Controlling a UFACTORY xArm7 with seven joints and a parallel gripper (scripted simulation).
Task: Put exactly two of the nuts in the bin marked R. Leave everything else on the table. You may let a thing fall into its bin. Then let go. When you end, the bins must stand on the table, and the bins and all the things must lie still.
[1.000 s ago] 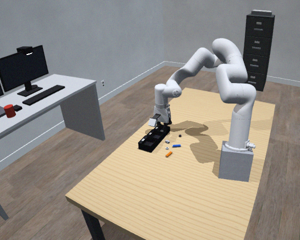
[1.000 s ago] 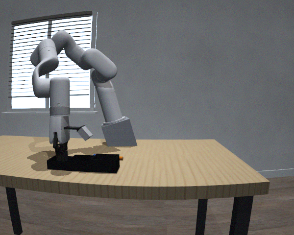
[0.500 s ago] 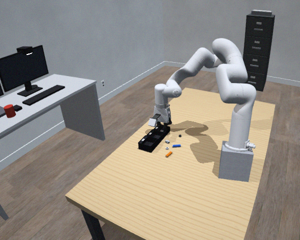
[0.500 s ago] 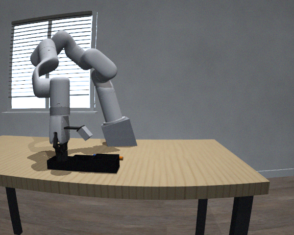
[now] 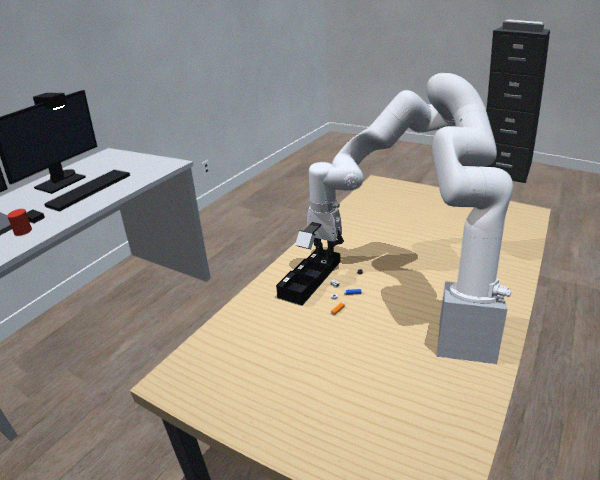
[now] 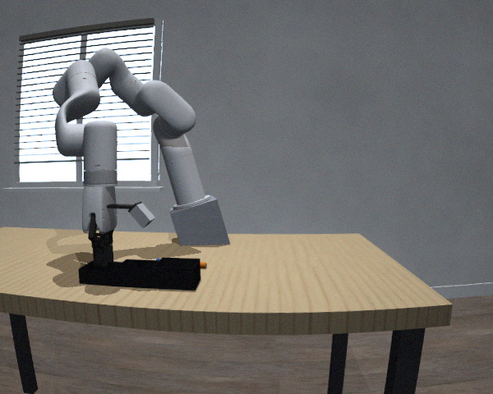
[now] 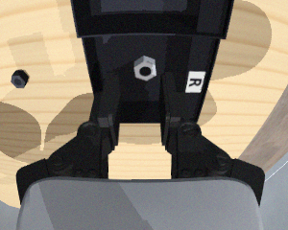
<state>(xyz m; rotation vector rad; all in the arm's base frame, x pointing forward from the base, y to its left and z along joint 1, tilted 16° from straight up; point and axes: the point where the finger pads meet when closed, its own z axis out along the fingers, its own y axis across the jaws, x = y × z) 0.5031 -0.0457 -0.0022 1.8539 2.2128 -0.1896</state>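
Lying in the R bin (image 7: 194, 83): one silver nut (image 7: 144, 68).

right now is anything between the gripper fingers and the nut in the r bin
Nothing: the wrist view shows only dark bin floor between the open gripper and the nut.

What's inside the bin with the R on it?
One silver nut lies on the floor of the R bin. The fingers hang open and cover the bin's near end, so that part stays hidden.
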